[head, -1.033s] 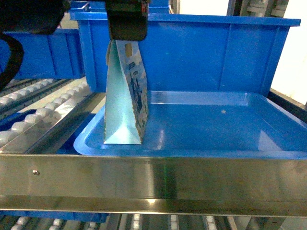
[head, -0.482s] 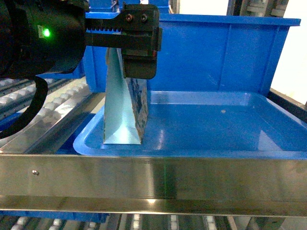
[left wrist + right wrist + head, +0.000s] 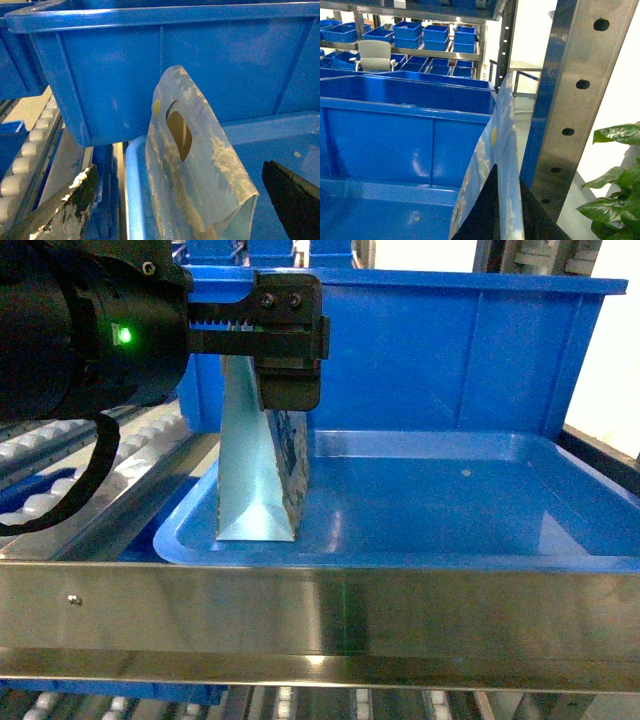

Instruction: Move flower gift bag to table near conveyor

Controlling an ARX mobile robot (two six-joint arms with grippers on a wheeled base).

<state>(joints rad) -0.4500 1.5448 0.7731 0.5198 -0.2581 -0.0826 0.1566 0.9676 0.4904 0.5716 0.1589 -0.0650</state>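
Note:
A pale blue flower gift bag (image 3: 255, 480) stands upright at the left end of a blue tray (image 3: 450, 545). My left gripper (image 3: 285, 370) is open, its two fingers on either side of the bag's top (image 3: 215, 165) near the handle hole, not touching it. In the right wrist view my right gripper (image 3: 509, 175) is shut on the upper edge of another flower gift bag (image 3: 500, 125); that gripper is out of the head view. The conveyor's white roller lanes (image 3: 110, 465) run to the left of the tray. The table is out of view.
A tall blue bin (image 3: 450, 350) stands right behind the tray and close to the bag. A shiny steel rail (image 3: 320, 620) crosses the front. A steel upright with holes (image 3: 570, 100) and a green plant (image 3: 620, 190) are beside the right gripper.
My left arm has swung in from the upper left and its gripper has come down over the bag's top. The bag in the tray has not moved.

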